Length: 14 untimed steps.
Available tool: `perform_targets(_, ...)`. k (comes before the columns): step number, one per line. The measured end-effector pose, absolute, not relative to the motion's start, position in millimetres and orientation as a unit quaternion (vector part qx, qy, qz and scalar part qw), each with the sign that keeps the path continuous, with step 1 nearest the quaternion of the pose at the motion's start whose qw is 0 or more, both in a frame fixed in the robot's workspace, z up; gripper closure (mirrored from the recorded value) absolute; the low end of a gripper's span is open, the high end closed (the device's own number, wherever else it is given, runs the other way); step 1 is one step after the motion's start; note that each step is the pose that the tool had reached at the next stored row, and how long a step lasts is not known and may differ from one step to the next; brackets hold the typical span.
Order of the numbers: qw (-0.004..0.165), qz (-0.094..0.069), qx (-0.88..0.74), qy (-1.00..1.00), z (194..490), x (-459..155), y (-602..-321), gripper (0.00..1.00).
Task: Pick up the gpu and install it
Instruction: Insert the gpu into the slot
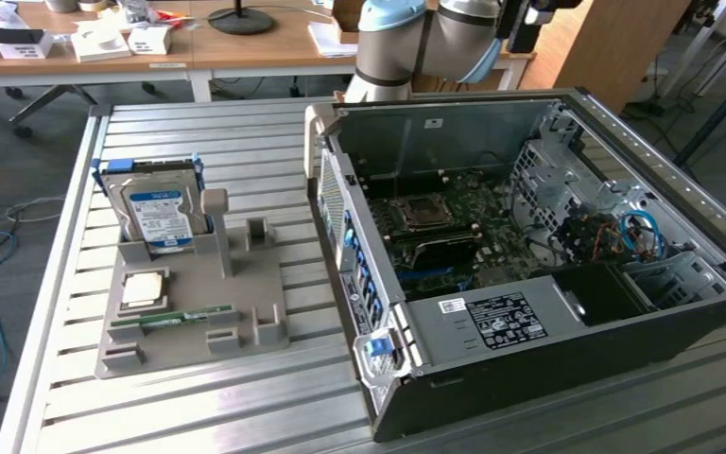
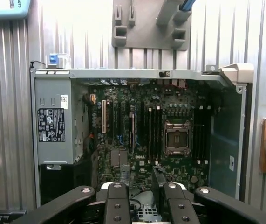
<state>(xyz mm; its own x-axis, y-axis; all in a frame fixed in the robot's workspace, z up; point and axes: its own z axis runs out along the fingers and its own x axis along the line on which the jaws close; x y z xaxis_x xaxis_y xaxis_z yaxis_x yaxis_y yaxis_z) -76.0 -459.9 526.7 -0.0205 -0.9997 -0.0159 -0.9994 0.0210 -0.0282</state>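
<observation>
Looking down from high over the open computer case [image 2: 53, 116], I see my gripper [image 2: 142, 198] with its black fingers [image 2: 116, 205] drawn in close. Between them shows a greyish perforated metal piece with a dark edge, far below in the case [image 2: 144, 212]; most of it is hidden by the fingers. Below lies the motherboard [image 2: 137, 135] with its white expansion slots [image 2: 103, 116]. In the exterior view the arm [image 1: 426, 43] rises behind the case [image 1: 490, 322], and the motherboard [image 1: 445, 222] carries a black card.
A grey parts holder [image 1: 186, 331] stands at the exterior view's left on the slatted metal table [image 1: 275, 407]. It carries a silver hard drive with a blue label [image 1: 162, 216], a processor [image 1: 145, 288] and a green memory stick [image 1: 174, 320]. Desks with clutter stand behind.
</observation>
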Motion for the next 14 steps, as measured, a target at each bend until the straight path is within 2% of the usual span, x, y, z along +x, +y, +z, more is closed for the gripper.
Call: perform_targets(14, 0.016, -0.004, -0.700, 0.714, 501.2, -76.1, -459.9, 0.67)
